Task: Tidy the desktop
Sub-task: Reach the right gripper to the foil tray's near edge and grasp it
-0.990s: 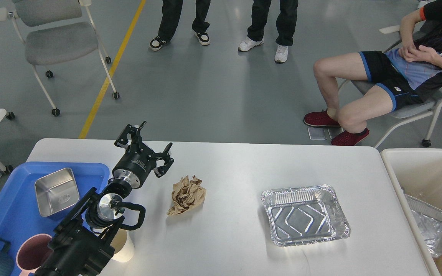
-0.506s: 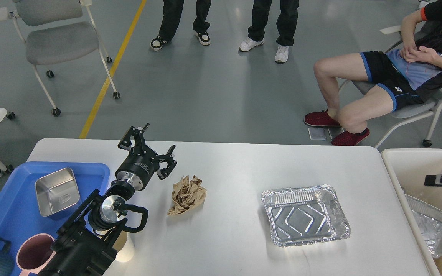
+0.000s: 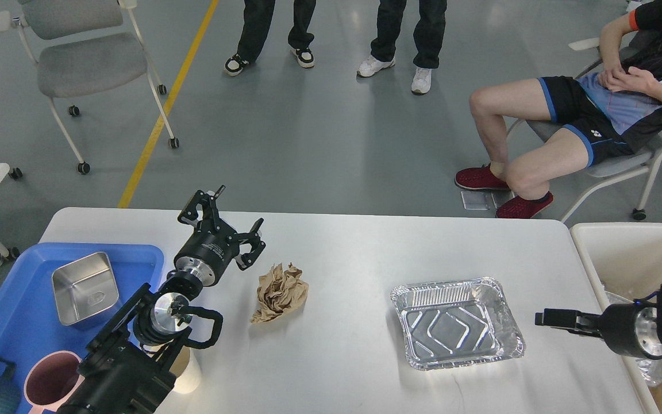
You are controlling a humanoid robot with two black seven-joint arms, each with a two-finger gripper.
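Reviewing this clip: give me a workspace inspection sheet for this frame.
Surface: white desktop, mostly bare.
Job's things: crumpled brown paper and empty foil tray on the desktop.
Clutter: blue tray at left holds a steel container and mugs; beige bin at right.
Grippers: left gripper open, empty, beside the paper; right gripper near the foil tray, state unclear.
Cables: nothing seen on the desktop.
Surroundings: seated person, two standing, empty chair.

Matte white desktop (image 3: 354, 253), rectangular, rounded corners
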